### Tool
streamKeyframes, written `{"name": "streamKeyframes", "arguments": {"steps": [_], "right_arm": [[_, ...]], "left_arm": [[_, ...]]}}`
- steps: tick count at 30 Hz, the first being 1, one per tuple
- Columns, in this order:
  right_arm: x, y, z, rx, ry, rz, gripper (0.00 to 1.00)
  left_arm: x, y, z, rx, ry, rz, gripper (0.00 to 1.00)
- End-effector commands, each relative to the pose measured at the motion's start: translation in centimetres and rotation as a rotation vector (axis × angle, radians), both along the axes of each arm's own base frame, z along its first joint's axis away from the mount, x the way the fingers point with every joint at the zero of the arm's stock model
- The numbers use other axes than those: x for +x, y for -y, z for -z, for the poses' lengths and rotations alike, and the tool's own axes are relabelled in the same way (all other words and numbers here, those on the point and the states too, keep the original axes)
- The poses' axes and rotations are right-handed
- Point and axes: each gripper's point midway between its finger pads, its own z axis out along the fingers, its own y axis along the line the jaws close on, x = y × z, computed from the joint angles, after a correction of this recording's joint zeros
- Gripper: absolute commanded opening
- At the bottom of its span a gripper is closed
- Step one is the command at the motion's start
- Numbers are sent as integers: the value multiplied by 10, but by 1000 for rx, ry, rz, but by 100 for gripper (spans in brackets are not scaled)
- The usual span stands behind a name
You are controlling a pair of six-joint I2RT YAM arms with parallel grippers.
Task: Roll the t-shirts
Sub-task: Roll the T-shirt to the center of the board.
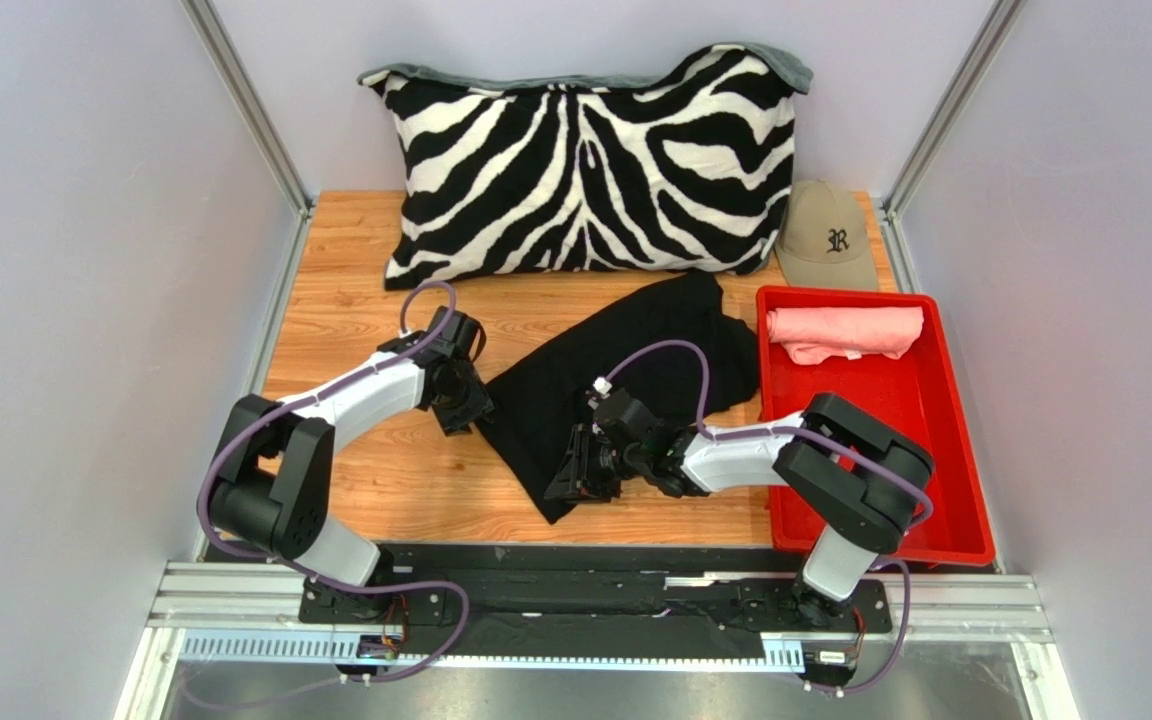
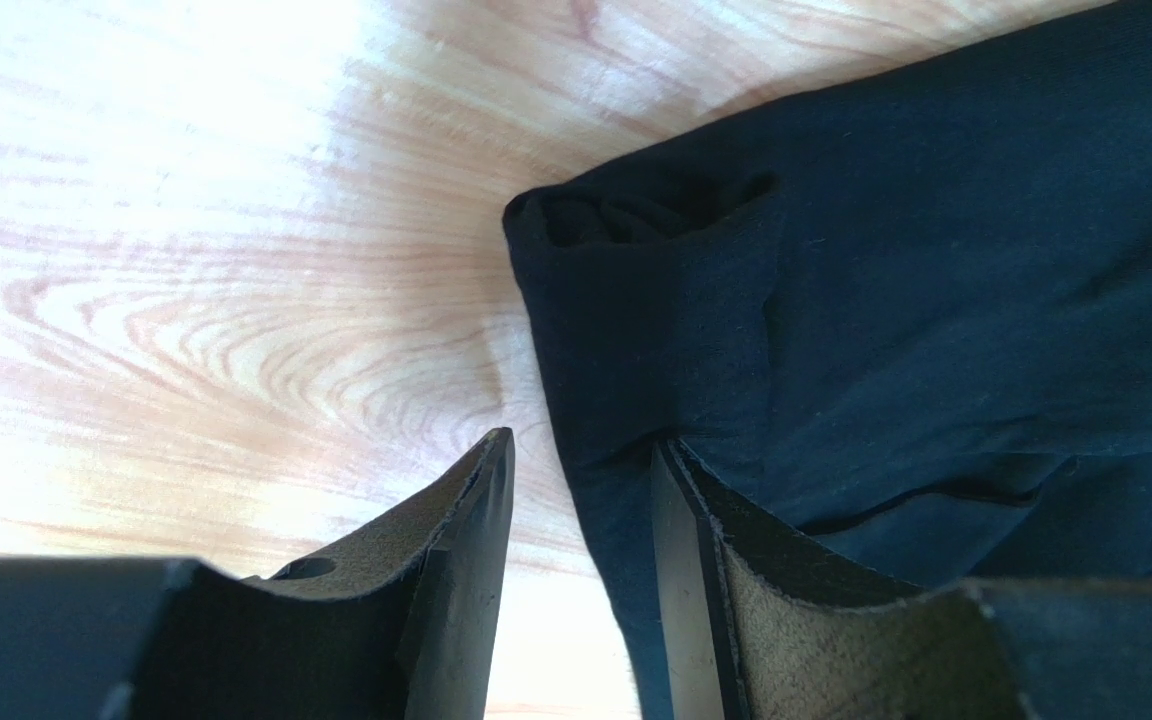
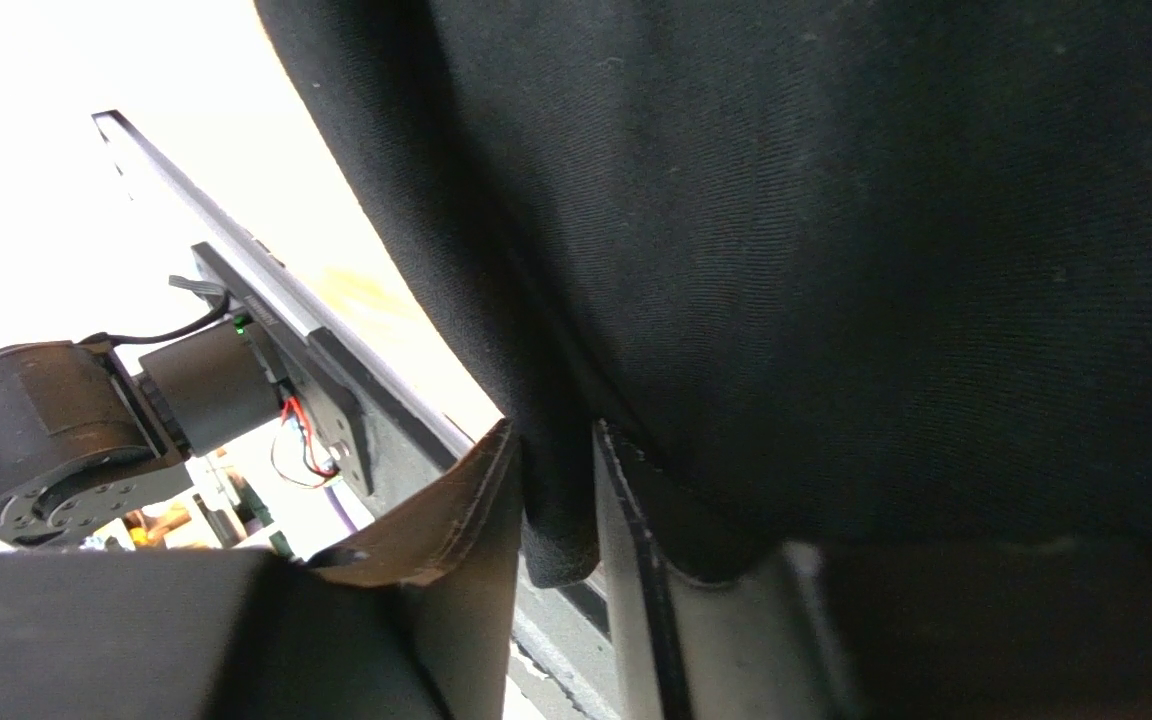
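Black t-shirt [image 1: 642, 353] lies mid-scene on table [image 1: 357, 323] | left gripper [image 2: 582, 450] parted, astride its left edge | right gripper [image 3: 555, 435] pinching its near edge | pink t-shirt [image 1: 845, 330] bundled in red tray [image 1: 940, 383], far right

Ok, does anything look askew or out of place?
Only the black t-shirt: it lies diagonally and bunched rather than flat, its near edge pinched in the right claw. The pink t-shirt sits rolled in the red tray. Nothing spilled.

A zebra-striped pillow [image 1: 590, 165] lies across the far edge of the wooden bench [image 1: 357, 308]. A tan cap [image 1: 826, 240] sits just right of it, and a red tray [image 1: 940, 503] lies nearer.
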Motion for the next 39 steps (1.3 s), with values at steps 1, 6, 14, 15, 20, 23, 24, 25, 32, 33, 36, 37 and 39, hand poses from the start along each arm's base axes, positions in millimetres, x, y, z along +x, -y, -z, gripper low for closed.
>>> {"name": "streamKeyframes", "arguments": {"steps": [1, 6, 14, 15, 20, 23, 24, 25, 32, 33, 36, 37, 39], "right_arm": [[-17, 23, 27, -98, -56, 2, 37], [-17, 28, 24, -102, -37, 5, 43], [-23, 38, 21, -210, 30, -40, 44], [-24, 38, 20, -222, 41, -48, 45], [-22, 39, 17, -322, 125, -89, 48], [-23, 37, 14, -343, 150, -110, 49], [-23, 36, 13, -345, 155, -114, 49], [-23, 35, 12, -347, 160, -120, 50], [-18, 38, 8, -454, 227, -162, 51], [-15, 36, 5, -455, 238, -163, 51], [-15, 32, 3, -463, 267, -175, 51], [-15, 32, 2, -464, 271, -175, 51], [-17, 31, -4, -459, 280, -185, 51]], "left_arm": [[11, 1, 1, 3, 29, 27, 47], [14, 0, 5, 23, 0, 32, 45], [14, -1, 5, 35, -11, 36, 44], [13, -1, 6, 37, -14, 36, 44], [13, -1, 7, 37, -20, 35, 44], [14, 0, 7, 37, -20, 38, 44], [14, 0, 7, 35, -19, 40, 43], [14, 0, 7, 33, -20, 39, 43], [14, 1, 8, 32, -25, 41, 43], [14, 1, 8, 30, -26, 40, 43], [15, 2, 8, 30, -23, 41, 43], [15, 1, 8, 30, -23, 42, 43], [15, 2, 7, 30, -21, 42, 43]]}}
